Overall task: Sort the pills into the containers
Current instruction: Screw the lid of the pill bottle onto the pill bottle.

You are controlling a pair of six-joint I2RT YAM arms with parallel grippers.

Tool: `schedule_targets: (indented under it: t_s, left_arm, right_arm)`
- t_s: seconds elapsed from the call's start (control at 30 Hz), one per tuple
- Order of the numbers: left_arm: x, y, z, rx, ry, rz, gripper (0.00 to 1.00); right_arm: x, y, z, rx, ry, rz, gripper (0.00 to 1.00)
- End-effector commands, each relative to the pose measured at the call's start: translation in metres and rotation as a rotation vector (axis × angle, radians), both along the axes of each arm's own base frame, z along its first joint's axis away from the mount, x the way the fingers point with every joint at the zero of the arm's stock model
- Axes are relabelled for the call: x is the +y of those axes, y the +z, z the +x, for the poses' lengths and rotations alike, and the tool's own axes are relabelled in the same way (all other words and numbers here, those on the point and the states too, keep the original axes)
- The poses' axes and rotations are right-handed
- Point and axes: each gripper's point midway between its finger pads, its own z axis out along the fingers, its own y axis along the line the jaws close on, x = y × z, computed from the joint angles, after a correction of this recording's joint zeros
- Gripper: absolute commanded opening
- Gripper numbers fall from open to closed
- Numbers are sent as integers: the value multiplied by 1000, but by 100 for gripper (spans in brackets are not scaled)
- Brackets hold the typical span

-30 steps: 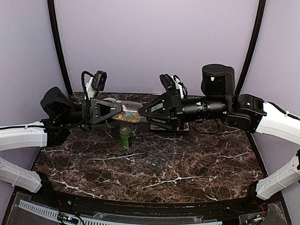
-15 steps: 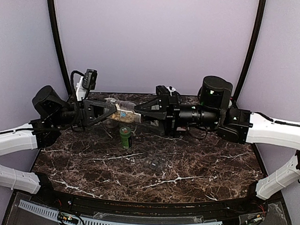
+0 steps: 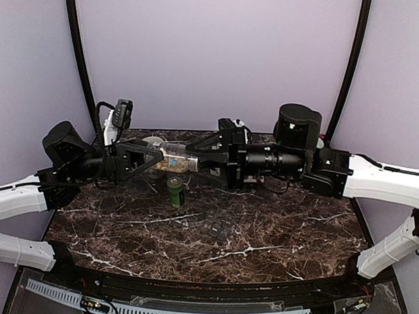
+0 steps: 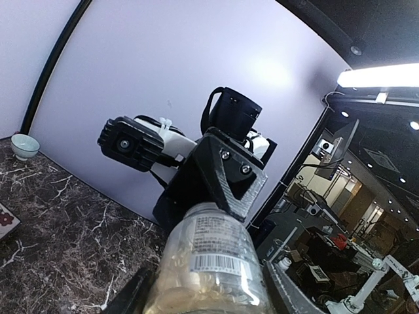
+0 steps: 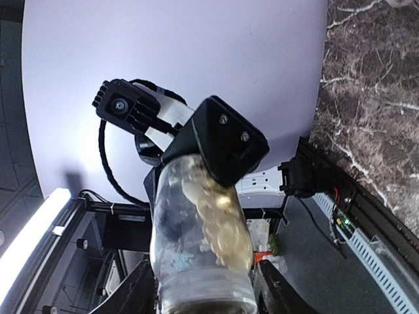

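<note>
The worktop (image 3: pixel 289 237) looks like polished marble, glossy and veined. The bottle (image 4: pixel 209 261) is clear, smooth plastic with a printed paper label (image 4: pixel 211 243). The pills (image 5: pixel 219 226) inside look smooth. The fingers (image 4: pixel 226 176) are matt black plastic set with small metal screws (image 4: pixel 247 169). The containers (image 3: pixel 217 229) are dull grey plastic.

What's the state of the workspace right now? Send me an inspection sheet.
Surface: dark marble table, no spill seen.
Job's things: tan pills inside a clear bottle held level in the air; grey container strip lying on the table, front of centre, untouched.
Clutter: green bottle upright under the held bottle; small bowl by the wall.
Grippers: left gripper shut on one end of the clear bottle, right gripper opening at the other.
Cables: black cable looped at the left wrist camera.
Surroundings: plain lilac walls; a room with lights and equipment seen beyond them.
</note>
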Motion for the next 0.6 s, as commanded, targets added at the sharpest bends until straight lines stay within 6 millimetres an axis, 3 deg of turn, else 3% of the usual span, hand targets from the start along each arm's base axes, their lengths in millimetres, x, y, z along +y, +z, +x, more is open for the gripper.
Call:
schedule_targets:
  t_s: [0.0, 0.13, 0.37, 0.57]
  left_arm:
    - [0, 5, -7, -26, -3, -33, 0]
    - [2, 1, -3, 2, 25, -34, 0]
    - [4, -4, 6, 58, 75, -38, 0]
    - [1, -8, 12, 121, 77, -50, 0]
  right_arm:
    - [-1, -11, 22, -202, -83, -137, 59]
    - [-13, 1, 28, -348, -115, -153, 71]
    - [-39, 13, 37, -532, -188, -195, 72]
    - [-51, 22, 32, -683, -179, -203, 72]
